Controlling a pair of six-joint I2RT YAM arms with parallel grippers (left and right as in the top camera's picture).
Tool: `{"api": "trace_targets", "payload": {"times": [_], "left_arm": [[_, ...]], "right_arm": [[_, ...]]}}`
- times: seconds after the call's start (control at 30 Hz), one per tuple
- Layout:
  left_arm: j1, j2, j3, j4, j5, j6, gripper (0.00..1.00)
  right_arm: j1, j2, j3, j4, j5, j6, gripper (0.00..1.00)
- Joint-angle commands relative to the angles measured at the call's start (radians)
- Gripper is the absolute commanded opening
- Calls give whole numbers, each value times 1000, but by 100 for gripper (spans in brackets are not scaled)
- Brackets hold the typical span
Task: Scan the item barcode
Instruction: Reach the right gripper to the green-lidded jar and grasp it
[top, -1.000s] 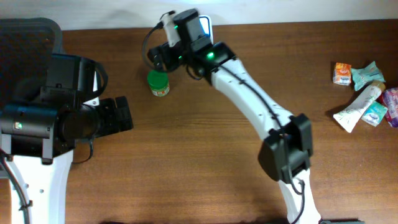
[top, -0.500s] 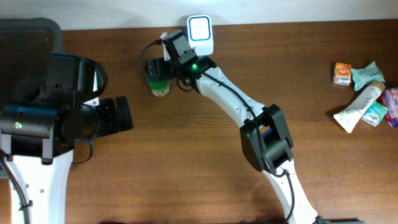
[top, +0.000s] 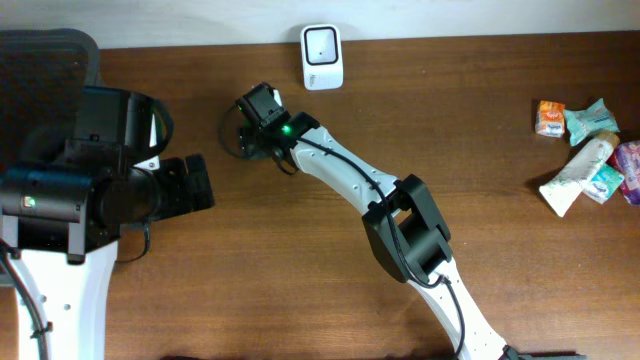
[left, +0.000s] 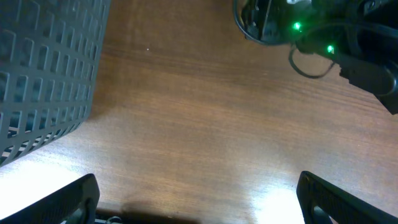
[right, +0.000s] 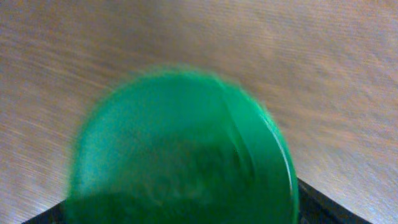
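A green jar lid (right: 180, 149), blurred, fills the right wrist view, and under it is brown table. My right gripper (right: 186, 214) has the lid between its dark fingers (right: 323, 202), which show only at the bottom corners; contact cannot be made out. In the overhead view the right gripper (top: 256, 122) sits over the jar and hides it. The white barcode scanner (top: 322, 43) stands at the table's back edge, a little right of that gripper. My left gripper (left: 201, 208) is open over bare wood, far left of the jar.
A grey mesh basket (left: 43, 74) stands at the left. Several packets and a tube (top: 585, 150) lie at the far right of the table. The right arm (top: 400, 225) stretches diagonally across the middle.
The right gripper has swung from in front of the scanner leftward and down over the green jar, hiding it from overhead. The scanner now shows in full. The left arm has not moved.
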Motion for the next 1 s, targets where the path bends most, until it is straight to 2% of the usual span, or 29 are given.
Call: {"api": "trace_targets", "payload": {"times": [0.0, 0.17, 0.27, 0.33, 0.43, 0.53, 0.57, 0.73, 0.8, 0.87, 0.93, 0.97], "left_arm": [[0, -11, 3, 2, -4, -10, 99], [0, -11, 3, 2, -4, -10, 99], [0, -11, 3, 2, -4, -10, 99], [0, -11, 3, 2, -4, -10, 99], [0, -11, 3, 2, -4, -10, 99], [0, -11, 3, 2, -4, -10, 99], [0, -11, 4, 2, -4, -10, 99], [0, -11, 3, 2, -4, -10, 99], [0, -11, 3, 2, -4, -10, 99], [0, -11, 3, 2, -4, -10, 99], [0, -11, 3, 2, -3, -10, 99], [0, -11, 3, 2, -4, -10, 99]], "right_arm": [[-8, -47, 2, -74, 101, -56, 79], [-8, -132, 2, -187, 143, -125, 82], [-7, -163, 4, -131, 72, -151, 84], [-6, -162, 4, -69, -74, -190, 84], [-5, -160, 4, 39, -77, -191, 84], [-6, -137, 3, 73, 74, -52, 84], [-6, -109, 3, 78, 137, 21, 88], [-6, -22, 3, 162, 144, 39, 96], [-6, -1, 3, 163, 145, 39, 95], [-6, 13, 3, 165, 145, 39, 85], [-6, 17, 3, 167, 145, 38, 81], [-6, 17, 3, 164, 145, 38, 75]]}}
